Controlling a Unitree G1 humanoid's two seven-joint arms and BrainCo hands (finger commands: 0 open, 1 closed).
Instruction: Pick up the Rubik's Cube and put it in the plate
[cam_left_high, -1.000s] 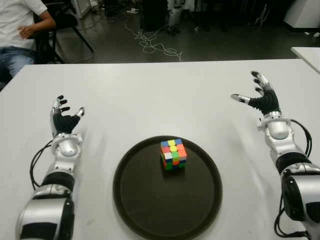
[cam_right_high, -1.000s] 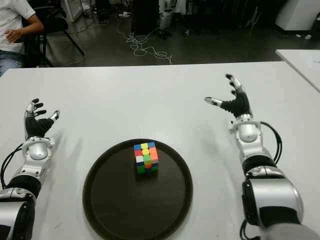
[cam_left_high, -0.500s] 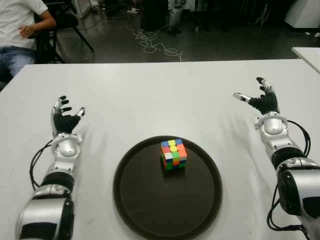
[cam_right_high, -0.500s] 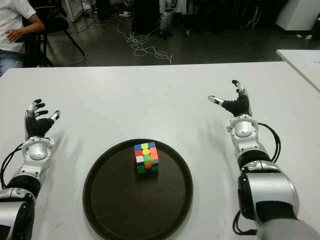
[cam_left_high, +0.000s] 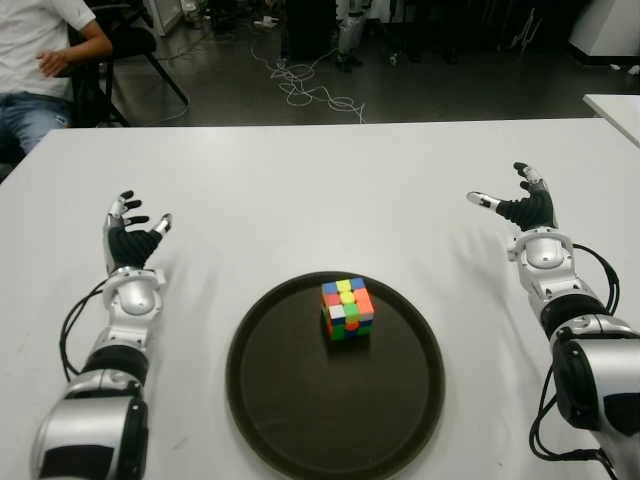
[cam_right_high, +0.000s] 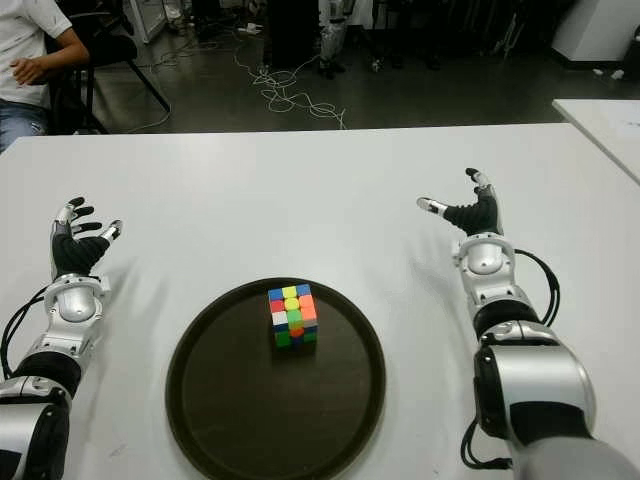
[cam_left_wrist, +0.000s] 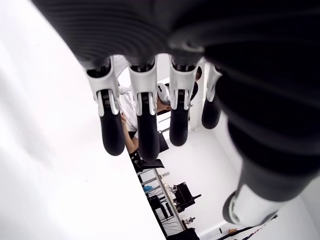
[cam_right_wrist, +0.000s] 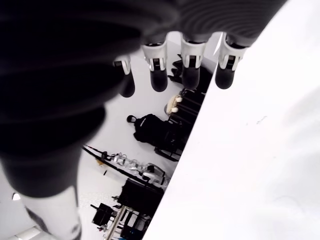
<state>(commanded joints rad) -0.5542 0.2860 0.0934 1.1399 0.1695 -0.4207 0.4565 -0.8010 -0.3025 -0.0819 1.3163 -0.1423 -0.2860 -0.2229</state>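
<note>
The Rubik's Cube (cam_left_high: 346, 309) sat inside the plate (cam_left_high: 290, 420), a little above the centre of that dark round dish, in the lower middle of the left eye view; it stood flat on one face, its top showing blue, yellow, green and orange stickers, apparently intact and square. Judged from this position, the placement called for by the task appeared complete. In the same view the left hand (cam_left_high: 131, 243) showed at mid-left over the white table (cam_left_high: 320, 190), well apart from the plate, fingers spread and empty. The right hand (cam_left_high: 522, 206) showed at mid-right, likewise well apart, fingers extended and holding nothing; both hands flanked the plate at a distance, consistent with arms clear of the load. A seated person (cam_left_high: 40, 60) occupied the upper left corner. The right eye view showed the same arrangement, with the cube slightly left of frame centre. The left wrist view showed four fingers (cam_left_wrist: 145, 125) straight, nothing between them. The right wrist view showed fingertips (cam_right_wrist: 159, 77) extended beside the table edge, likewise empty.
</note>
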